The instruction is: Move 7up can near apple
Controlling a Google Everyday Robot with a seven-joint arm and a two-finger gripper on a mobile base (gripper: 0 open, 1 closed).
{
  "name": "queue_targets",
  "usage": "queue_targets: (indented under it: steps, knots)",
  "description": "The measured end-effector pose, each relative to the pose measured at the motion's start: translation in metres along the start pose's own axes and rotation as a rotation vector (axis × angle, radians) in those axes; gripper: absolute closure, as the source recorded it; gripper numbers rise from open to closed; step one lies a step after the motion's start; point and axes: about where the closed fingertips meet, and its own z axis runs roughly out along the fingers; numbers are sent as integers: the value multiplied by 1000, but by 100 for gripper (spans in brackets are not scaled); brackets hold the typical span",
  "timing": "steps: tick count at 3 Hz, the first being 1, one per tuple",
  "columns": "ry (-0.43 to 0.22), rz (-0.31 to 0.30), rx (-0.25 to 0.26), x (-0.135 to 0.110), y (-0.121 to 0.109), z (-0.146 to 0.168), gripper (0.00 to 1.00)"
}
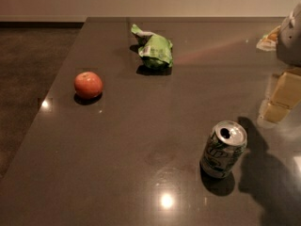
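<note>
The 7up can, silver and green with an opened shiny top, stands upright on the dark table at the lower right. The apple, round and red-orange, sits at the left side of the table, far from the can. My gripper shows at the right edge as pale yellowish blocks under a grey wrist. It is up and to the right of the can, apart from it and holding nothing I can see.
A bright green snack bag lies at the back middle of the dark glossy table. The small orange-and-white shape at the far right is one of my gripper's fingers. The table's left edge runs diagonally past the apple, with floor beyond it.
</note>
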Motion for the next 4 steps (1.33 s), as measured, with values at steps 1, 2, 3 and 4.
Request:
queue_targets:
  steps: [1, 2, 3, 4]
  knots:
    - [-11, -3, 8, -1, 1, -2, 0]
    - [-53, -16, -9, -5, 13, -2, 0]
    - [-122, -27, -74, -8, 37, 4, 0]
    - [-192, -47, -113, -15, 62, 13, 0]
